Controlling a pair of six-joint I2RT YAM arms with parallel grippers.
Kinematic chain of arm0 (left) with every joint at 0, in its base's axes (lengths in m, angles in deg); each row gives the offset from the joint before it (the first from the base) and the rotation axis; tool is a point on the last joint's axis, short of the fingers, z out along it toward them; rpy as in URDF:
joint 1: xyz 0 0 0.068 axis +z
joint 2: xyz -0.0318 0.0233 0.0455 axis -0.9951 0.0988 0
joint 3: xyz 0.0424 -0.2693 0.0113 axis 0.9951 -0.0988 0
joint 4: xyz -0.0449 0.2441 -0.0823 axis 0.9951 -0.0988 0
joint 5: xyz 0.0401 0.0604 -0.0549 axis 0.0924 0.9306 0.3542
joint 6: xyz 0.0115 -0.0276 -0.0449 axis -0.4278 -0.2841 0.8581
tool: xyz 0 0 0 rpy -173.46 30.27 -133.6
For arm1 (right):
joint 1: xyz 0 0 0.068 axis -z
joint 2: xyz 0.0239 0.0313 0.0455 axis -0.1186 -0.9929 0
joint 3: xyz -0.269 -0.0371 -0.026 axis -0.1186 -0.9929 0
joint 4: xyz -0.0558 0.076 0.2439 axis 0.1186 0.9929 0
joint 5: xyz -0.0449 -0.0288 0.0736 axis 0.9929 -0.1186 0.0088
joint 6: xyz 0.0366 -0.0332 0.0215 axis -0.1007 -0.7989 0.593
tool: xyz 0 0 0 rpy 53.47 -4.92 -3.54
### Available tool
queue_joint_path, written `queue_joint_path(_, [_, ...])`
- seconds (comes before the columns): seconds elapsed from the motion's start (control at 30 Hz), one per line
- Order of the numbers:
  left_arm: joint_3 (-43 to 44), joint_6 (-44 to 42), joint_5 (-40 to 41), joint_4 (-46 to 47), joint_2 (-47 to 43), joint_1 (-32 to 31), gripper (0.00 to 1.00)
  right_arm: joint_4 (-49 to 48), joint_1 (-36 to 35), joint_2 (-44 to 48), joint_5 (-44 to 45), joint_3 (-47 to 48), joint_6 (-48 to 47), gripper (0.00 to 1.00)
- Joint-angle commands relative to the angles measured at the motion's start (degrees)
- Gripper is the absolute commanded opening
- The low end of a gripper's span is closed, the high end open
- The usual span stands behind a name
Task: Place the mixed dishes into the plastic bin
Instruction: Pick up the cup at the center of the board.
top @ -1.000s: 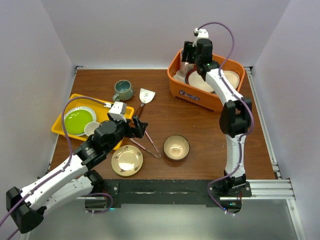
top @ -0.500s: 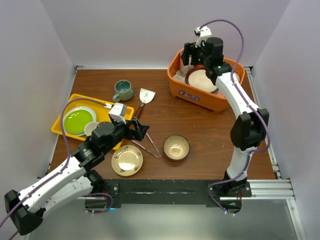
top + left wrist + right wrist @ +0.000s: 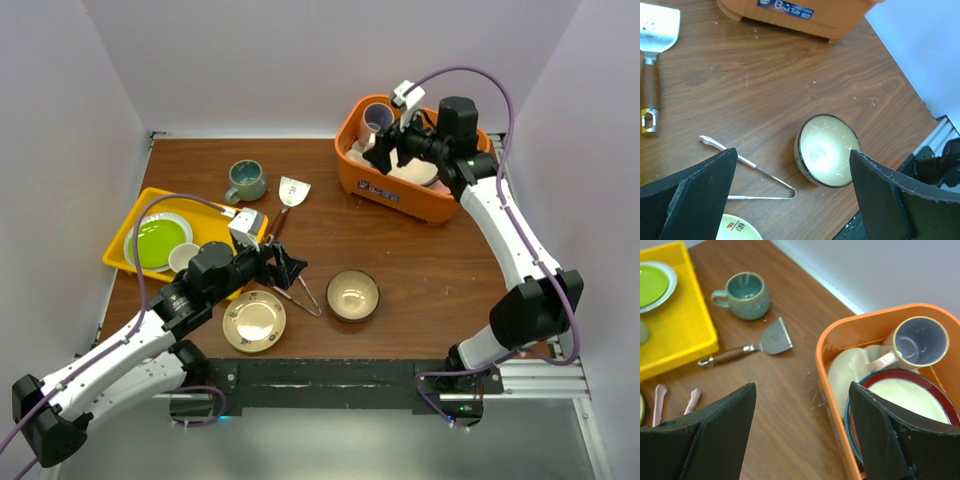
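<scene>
Right gripper [image 3: 801,386], spread and empty, has pulled back to the orange rectangular plastic bin's [image 3: 400,193] left rim, upper centre, as the fully parted left gripper [image 3: 792,151] creeps toward the round bronze bowl [image 3: 353,294].

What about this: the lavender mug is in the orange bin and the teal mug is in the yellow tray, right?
The teal mug stands on the table beside the yellow tray, not in it, as the right wrist view shows. The lavender mug is in the orange bin.

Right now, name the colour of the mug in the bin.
The mug is lavender, seen best in the right wrist view.
</scene>
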Motion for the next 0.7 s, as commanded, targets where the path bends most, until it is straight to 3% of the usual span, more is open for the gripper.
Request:
queue_joint_path(0.0, [-0.37, 1.33, -4.14, 3.26, 1.03, 0.40, 1.00, 3.13, 0.66, 3.38, -5.74, -3.18, -4.84, 0.79])
queue_joint_path(0.47, [-0.11, 3.09, -13.46, 5.73, 10.25, 0.05, 0.95, 12.98, 2.42, 13.04, -18.58, -14.07, -13.01, 0.85])
queue_joint_path(0.67, [1.47, 4.58, -11.73, 5.55, 16.31, -2.32, 0.93, 13.86, 3.47, 19.11, -20.16, -21.89, -15.56, 0.87])
